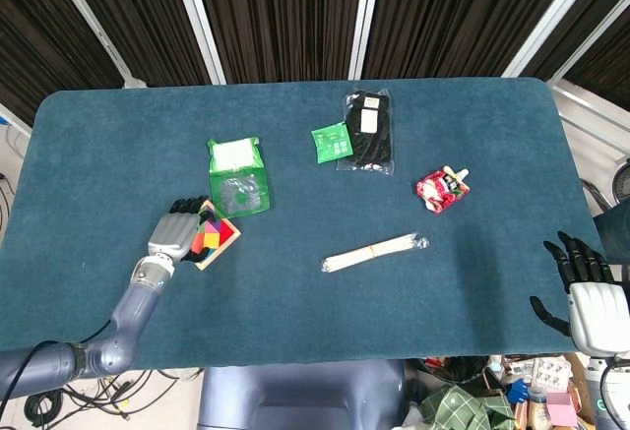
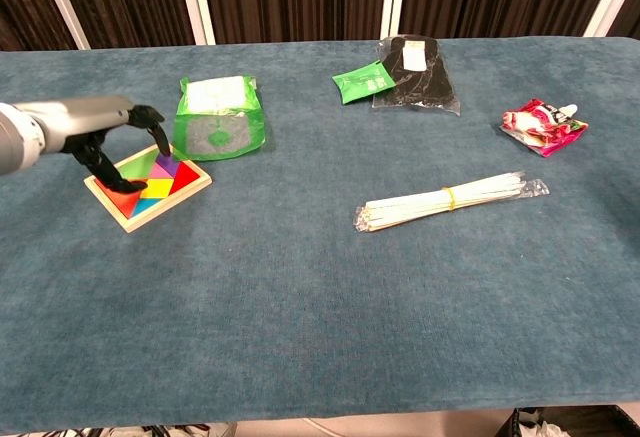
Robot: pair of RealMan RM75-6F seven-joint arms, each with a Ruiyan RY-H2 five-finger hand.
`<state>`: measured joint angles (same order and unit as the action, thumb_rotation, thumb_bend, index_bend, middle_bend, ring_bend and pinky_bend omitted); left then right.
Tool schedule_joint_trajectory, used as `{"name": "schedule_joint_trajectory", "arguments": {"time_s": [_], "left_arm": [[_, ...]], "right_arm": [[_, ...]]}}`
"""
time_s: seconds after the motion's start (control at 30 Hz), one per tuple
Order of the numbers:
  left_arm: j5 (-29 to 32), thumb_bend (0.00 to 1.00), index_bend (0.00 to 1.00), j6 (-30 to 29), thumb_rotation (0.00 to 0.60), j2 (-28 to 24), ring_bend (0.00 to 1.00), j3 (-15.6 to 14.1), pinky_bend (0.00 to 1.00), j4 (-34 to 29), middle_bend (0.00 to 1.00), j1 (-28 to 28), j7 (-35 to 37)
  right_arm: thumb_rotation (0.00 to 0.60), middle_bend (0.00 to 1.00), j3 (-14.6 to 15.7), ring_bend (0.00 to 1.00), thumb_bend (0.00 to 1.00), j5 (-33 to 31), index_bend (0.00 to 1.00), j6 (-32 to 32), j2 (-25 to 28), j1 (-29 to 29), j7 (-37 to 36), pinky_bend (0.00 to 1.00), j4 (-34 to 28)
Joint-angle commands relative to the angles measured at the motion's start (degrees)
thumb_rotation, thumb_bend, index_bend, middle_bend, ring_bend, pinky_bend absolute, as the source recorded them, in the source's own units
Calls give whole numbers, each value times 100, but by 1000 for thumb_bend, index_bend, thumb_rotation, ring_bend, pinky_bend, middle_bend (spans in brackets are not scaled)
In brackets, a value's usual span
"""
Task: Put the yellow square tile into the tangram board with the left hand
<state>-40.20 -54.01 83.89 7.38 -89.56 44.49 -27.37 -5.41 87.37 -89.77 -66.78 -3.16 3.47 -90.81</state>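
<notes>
The wooden tangram board (image 2: 166, 208) lies at the table's left, filled with coloured pieces. The yellow square tile (image 2: 157, 188) lies flat inside it among the red, green and purple pieces. My left hand (image 2: 108, 129) hovers just above the board's far left corner, fingers spread and hanging down, holding nothing. In the head view the left hand (image 1: 174, 232) covers the left side of the board (image 1: 221, 252). My right hand (image 1: 583, 280) stays beyond the table's right front corner, fingers apart and empty.
A flat green bag (image 2: 219, 117) lies just behind the board. A bundle of pale sticks (image 2: 450, 199) lies mid-table. A small green packet (image 2: 362, 82) and a black packet (image 2: 417, 73) lie behind the sticks, a red snack bag (image 2: 543, 125) further right.
</notes>
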Motion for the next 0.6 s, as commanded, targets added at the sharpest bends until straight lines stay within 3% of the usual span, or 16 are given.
{"name": "schedule_joint_trajectory", "arguments": {"time_s": [0.03, 0.13, 0.3, 0.43, 0.6], "left_arm": [[-228, 338, 269, -138, 600, -323, 0, 52, 0, -306, 0, -110, 163], [-623, 338, 207, -362, 600, -702, 0, 49, 0, -580, 0, -251, 296], [-1541, 337, 22, -862, 600, -1351, 0, -16, 0, -1078, 0, -610, 679], [-2428, 321, 0, -1449, 600, -1916, 0, -218, 0, -1508, 0, -1033, 929], [-3087, 251, 0, -2192, 600, -2347, 0, -526, 0, -1810, 0, -1578, 871]], "right_arm": [[600, 40, -1, 73, 171, -5, 149, 6, 7, -1, -7, 128, 2], [600, 39, -7, 73, 171, -16, 149, 9, 12, -2, -15, 128, -2], [600, 39, 2, 73, 171, 4, 149, 0, 8, 0, 10, 128, -4], [600, 39, 12, 73, 171, 37, 149, -8, 10, -2, 20, 129, -8], [600, 39, 30, 73, 170, 164, 149, -39, 16, -28, -70, 129, 30]]}}
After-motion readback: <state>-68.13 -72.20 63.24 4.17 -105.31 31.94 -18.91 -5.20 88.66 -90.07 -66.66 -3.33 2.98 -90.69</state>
